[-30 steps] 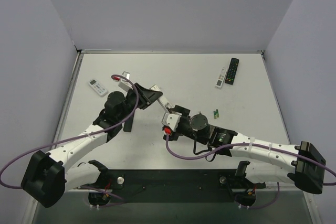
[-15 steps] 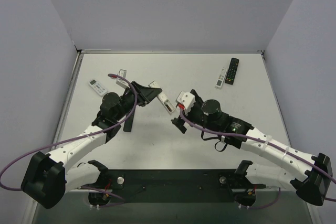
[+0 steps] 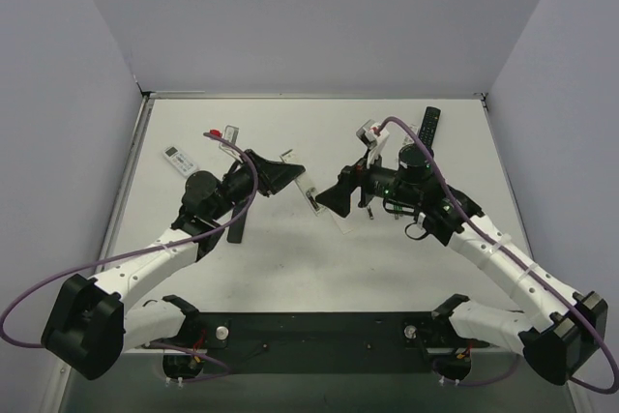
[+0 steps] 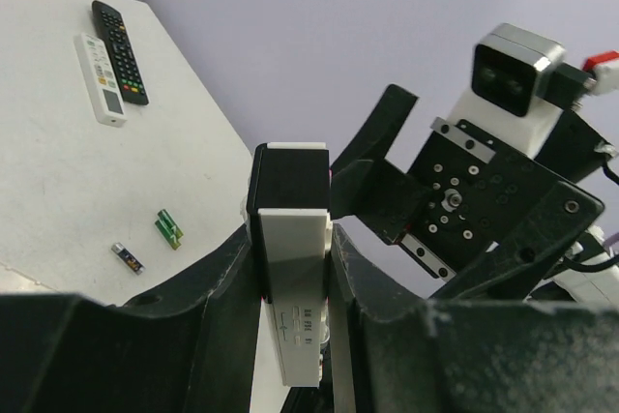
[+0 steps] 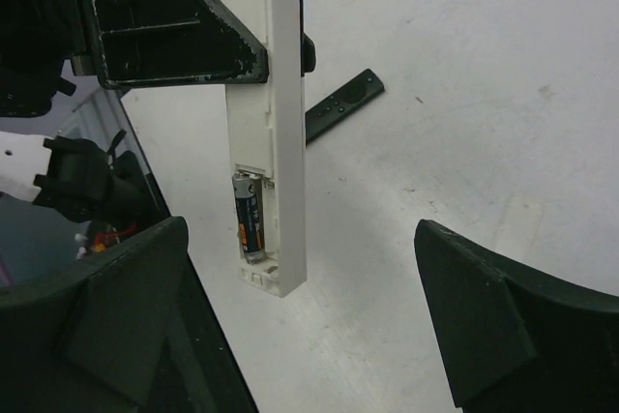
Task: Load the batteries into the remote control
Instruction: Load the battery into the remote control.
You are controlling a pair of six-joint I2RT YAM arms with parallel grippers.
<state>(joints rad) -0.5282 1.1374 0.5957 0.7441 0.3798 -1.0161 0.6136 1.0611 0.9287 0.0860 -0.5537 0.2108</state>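
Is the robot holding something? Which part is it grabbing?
The left claw pinches the white remote by its front and back faces, up from the open battery end. The right claw is open and holds nothing.

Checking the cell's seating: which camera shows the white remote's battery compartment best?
Right wrist: the white remote has its open compartment facing it, one battery inside. Left wrist shows its end, no compartment; top view, a sliver.
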